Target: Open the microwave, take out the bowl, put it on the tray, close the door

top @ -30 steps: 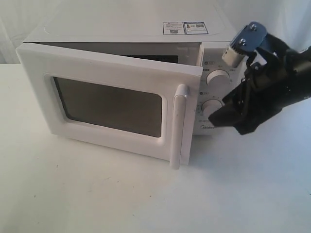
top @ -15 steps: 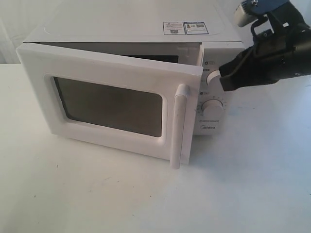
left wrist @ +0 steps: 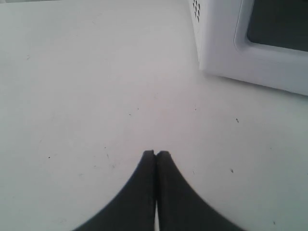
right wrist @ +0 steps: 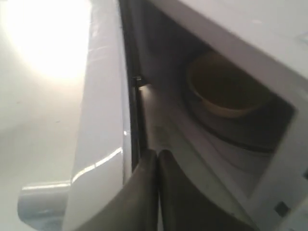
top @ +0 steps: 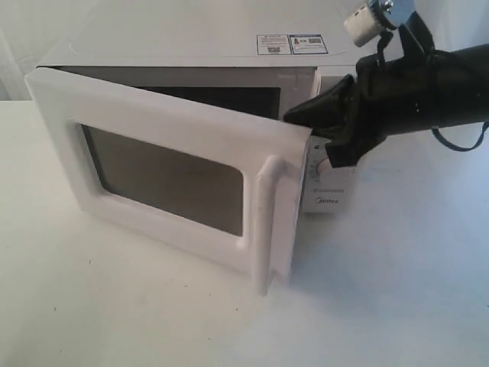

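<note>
While your left gripper (left wrist: 155, 155) is held well above the white table (left wrist: 77, 82), its two black jaws are clenched together on nothing. From the left wrist camera you see only a lower corner of the Midea microwave (top: 191, 38) and its door (top: 160, 115), well apart from that gripper.

On the exterior camera the door stands partly open, hinged at the left. Its dark window (top: 164, 180) faces forward and its free edge is swung out toward the front. The tall white bar handle (top: 263, 222) runs down that free edge.

Just right of it, your right gripper (top: 294, 116) reaches in from the right, across the dial panel (top: 336, 187), with its tip at the gap behind the door's upper corner. The right wrist camera shows its jaws pressed shut with nothing between them. Their tips lie just beside the door's inner edge; you cannot tell whether they touch it.

Beyond them, inside the shadowed cavity, the cream-beige bowl (right wrist: 226, 91) sits upright on the turntable (right wrist: 240, 134), with no gripper on it. Two stickers (top: 291, 43) mark the top of the oven toward its right end.
</note>
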Controlling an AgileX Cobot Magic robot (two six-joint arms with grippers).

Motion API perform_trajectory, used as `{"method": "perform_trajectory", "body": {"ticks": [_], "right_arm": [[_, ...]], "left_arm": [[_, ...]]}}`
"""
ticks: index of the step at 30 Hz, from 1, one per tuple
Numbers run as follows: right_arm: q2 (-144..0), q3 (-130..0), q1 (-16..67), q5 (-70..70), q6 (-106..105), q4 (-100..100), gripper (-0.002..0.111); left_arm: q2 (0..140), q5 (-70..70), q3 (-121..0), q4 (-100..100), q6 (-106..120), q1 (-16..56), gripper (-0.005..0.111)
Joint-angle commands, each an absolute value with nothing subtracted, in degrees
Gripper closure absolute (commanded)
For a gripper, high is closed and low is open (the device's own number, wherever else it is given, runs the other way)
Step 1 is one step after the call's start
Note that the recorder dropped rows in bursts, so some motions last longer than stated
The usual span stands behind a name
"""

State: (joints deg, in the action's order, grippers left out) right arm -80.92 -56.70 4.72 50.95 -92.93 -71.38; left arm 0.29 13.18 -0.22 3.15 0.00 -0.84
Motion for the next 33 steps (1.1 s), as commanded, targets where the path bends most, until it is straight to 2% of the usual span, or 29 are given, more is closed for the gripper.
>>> {"method": "perform_trajectory", "body": {"ticks": [1,4,10,15,21,27,29,33], "right_arm": [[-79.7,-56.7,4.6,51.8,-93.2,-68.0,0.108],[-78.9,-56.7,4.6,47.6,-91.1,-69.0,0.108],[-79.4,-56.7,6.5,52.7,-91.1,-70.4,0.108],[-79.5,-56.7,13.4,52.6,-91.1,-69.9,0.108],[-79.5,-56.7,26.1,47.9,-90.5,-68.7,0.108],[-79.7,-56.6,39.3,19.0,-89.6,-65.1,0.108],[-81.3,-56.6,41.7,9.0,-89.6,-61.4,0.108],[-85.6,-56.6,43.7,-1.6,-92.2,-58.8,0.108]], "left_arm": [[0.0,13.2,0.0,3.3,0.0,-1.0,0.107],[0.0,13.2,0.0,3.3,0.0,-1.0,0.107],[0.0,13.2,0.0,3.3,0.0,-1.0,0.107],[0.0,13.2,0.0,3.3,0.0,-1.0,0.107],[0.0,13.2,0.0,3.3,0.0,-1.0,0.107],[0.0,13.2,0.0,3.3,0.0,-1.0,0.107],[0.0,13.2,0.0,3.3,0.0,-1.0,0.107],[0.0,13.2,0.0,3.3,0.0,-1.0,0.107]]}}
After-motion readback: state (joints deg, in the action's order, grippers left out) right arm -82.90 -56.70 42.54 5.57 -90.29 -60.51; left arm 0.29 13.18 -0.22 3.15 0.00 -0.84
